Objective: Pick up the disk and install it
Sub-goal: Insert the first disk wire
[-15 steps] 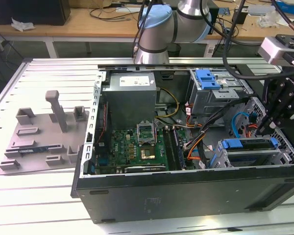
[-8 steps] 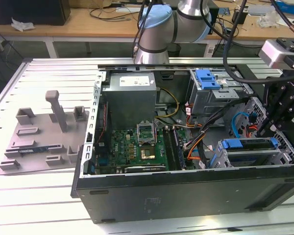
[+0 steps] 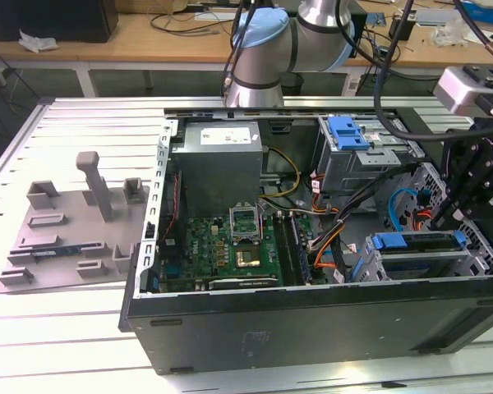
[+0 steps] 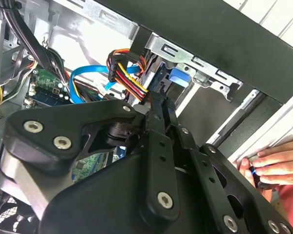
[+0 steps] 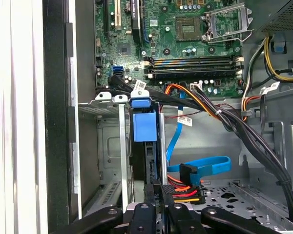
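The disk [image 3: 419, 244] sits on edge in the lower drive cage at the case's front corner, on the exterior view's right, its blue carrier bracket on top. In the first wrist view the disk [image 5: 145, 127] appears edge-on in its metal slot, with a blue tab at the far end. My gripper [image 5: 157, 187] hovers over the disk's near end, its black fingers [image 5: 170, 214] shut close together, tips at or touching the disk's edge. In the second wrist view the gripper [image 4: 158, 100] points at the blue bracket of the disk [image 4: 178, 77]. The black gripper [image 3: 452, 222] hangs over that cage.
A second metal drive cage [image 3: 349, 131] with a blue tab stands behind. Motherboard [image 3: 230, 246] and power supply [image 3: 218, 156] fill the case. Power and blue data cables [image 5: 200, 168] lie beside the slot. A person's hand [image 4: 278, 163] rests outside the case wall. A grey fixture plate [image 3: 74, 230] lies on the exterior view's left.
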Controlling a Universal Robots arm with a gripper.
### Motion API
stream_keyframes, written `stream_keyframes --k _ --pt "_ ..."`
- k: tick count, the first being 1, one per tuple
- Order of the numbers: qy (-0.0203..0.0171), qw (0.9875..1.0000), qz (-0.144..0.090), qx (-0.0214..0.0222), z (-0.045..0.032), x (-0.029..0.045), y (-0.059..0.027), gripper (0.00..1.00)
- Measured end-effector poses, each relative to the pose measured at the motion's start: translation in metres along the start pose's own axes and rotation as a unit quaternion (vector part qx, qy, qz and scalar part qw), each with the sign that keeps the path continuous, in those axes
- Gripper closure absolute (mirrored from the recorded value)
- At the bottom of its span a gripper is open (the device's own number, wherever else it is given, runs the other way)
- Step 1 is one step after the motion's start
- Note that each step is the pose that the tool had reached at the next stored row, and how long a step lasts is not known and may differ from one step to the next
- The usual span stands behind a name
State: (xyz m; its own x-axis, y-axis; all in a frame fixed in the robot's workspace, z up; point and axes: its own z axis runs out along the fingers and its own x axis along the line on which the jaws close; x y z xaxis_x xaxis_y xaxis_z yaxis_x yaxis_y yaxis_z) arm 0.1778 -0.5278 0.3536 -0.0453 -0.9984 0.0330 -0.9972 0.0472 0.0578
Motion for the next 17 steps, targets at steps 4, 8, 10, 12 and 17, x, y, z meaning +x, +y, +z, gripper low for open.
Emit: stream_keyframes --k 4,8,10,12,17 --pt "-0.0001 1.0 0.0 0.0013 0.0006 0.0 0.0005 0.84" --pt "0.0001 1.0 -0.002 0.0014 0.0011 0.0 0.0015 0.84" --pt "0.0003 1.0 -0.006 0.0015 0.0012 0.0001 0.0016 0.84" --pt "0.0006 0.9999 -0.011 0.0017 0.0013 0.0 0.0016 0.84" --pt "0.0012 0.9998 -0.022 0.0021 0.0013 0.0001 0.0016 0.84"
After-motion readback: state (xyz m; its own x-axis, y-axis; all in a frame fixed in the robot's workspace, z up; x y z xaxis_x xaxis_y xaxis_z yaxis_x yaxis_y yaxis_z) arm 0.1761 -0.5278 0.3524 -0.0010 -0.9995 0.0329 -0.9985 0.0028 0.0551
